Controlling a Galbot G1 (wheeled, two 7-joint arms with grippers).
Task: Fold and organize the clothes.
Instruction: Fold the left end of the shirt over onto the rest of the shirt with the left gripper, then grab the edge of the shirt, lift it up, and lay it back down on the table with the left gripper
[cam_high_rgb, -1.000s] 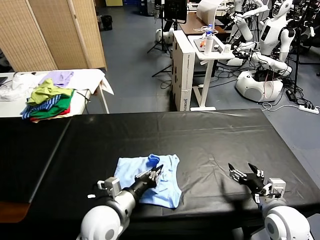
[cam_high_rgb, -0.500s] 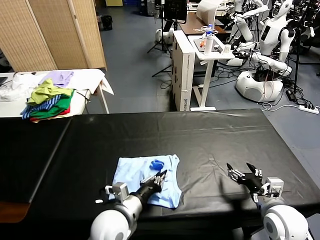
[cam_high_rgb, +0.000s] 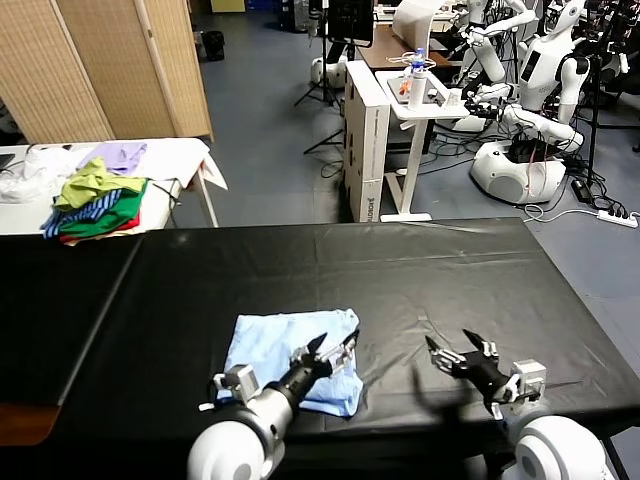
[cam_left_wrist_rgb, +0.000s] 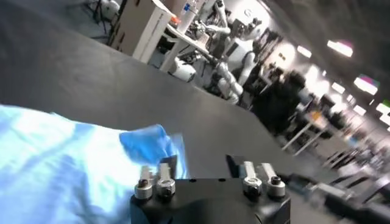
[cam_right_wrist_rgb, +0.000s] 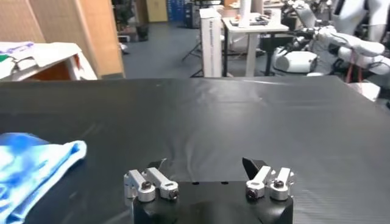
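Observation:
The light sky-blue T-shirt lies crumpled and partly folded on the black table, near its front edge. My left gripper is open and empty, low over the shirt's right edge. In the left wrist view the shirt lies under and beside the left gripper. My right gripper is open and empty above bare table, to the right of the shirt. In the right wrist view the right gripper points across the table, and the shirt's edge shows off to one side.
A white side table at the back left holds a heap of green, yellow, red and striped garments and a lilac cloth. A white cart and other robots stand beyond the table.
My left gripper has moved to the shirt's right edge and opened wider. The raised blue fold has dropped flat. My right gripper has moved left, toward the shirt.

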